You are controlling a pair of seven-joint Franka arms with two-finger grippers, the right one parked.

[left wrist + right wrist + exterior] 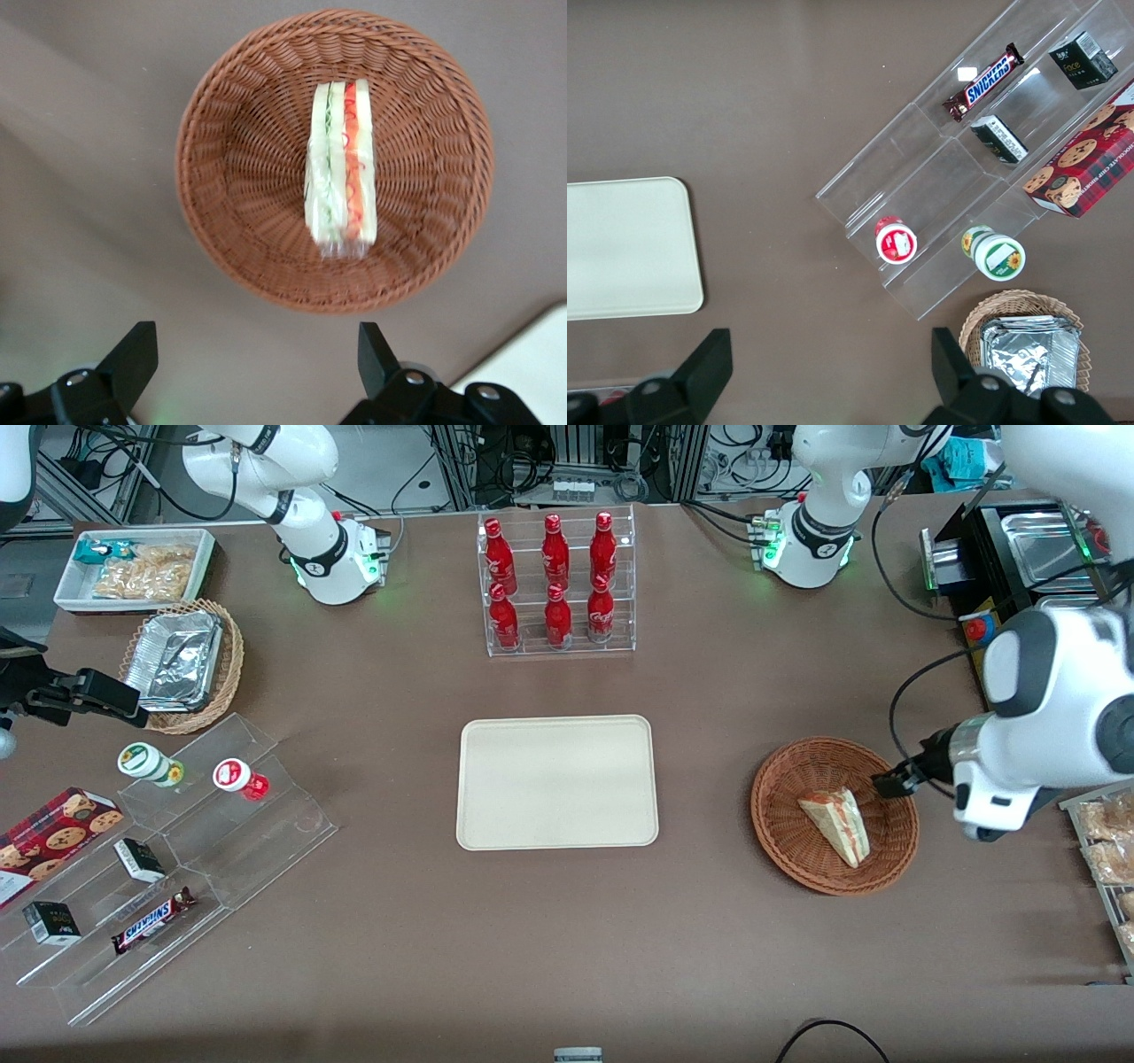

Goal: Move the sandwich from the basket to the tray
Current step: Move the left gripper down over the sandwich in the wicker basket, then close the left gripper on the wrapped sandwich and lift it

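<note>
Sandwich (836, 821) lies uncollected in the basket (788, 841); gripper (257, 359) stands above the basket edge with its jaws spread wide and nothing between them

Risks, by judgement: the wedge rests on its side below and ahead of the fingers (133, 359), with its clear wrap likely slick, so a closure across the sloped faces may squeeze it out or crush the bread; a low approach may catch the raised wicker rim and drag the light basket along. Filling layers run lengthwise away from the gripper, so finger alignment matters. Clearance: bare brown table lies all round the basket, and the tray (556, 782) sits well apart toward the parked arm's end, empty, with only a low rim to cross and no obstacle between
</note>
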